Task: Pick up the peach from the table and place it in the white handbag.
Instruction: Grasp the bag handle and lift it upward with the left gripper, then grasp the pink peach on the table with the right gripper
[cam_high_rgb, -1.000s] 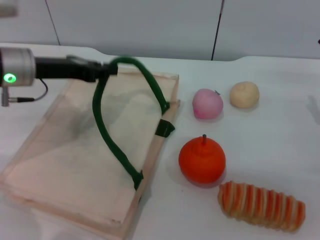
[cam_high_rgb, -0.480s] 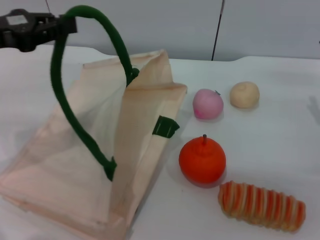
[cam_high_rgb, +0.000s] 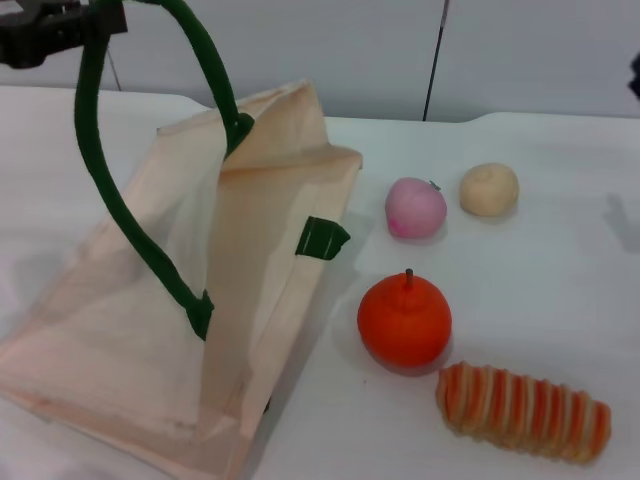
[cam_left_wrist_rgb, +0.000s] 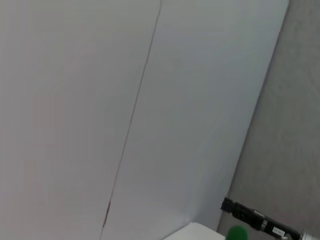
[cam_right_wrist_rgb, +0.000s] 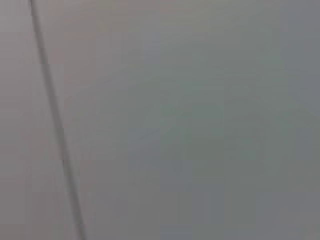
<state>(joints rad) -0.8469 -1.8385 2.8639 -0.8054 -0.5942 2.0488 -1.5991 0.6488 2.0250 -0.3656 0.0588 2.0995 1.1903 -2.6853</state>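
Observation:
The white handbag (cam_high_rgb: 270, 250) lies at the left of the table, its near side pulled up so the mouth gapes. My left gripper (cam_high_rgb: 100, 20) is at the top left, high above the table, shut on one dark green handle (cam_high_rgb: 120, 215), which hangs taut in a long loop. A bit of that green handle shows in the left wrist view (cam_left_wrist_rgb: 237, 233). The peach (cam_high_rgb: 415, 207), small and pale pink with a dark stem, sits on the table right of the bag, untouched. Only a dark sliver of my right arm (cam_high_rgb: 636, 75) shows at the right edge.
A beige round lump (cam_high_rgb: 489, 189) sits just right of the peach. A bigger orange fruit (cam_high_rgb: 404, 320) lies nearer, beside the bag's edge. A striped orange-and-cream roll (cam_high_rgb: 523, 411) lies at the front right. The right wrist view shows only wall.
My left gripper has lifted the green handle up and to the left. The bag's top layer has risen from flat to a tent shape. The fruit has not moved.

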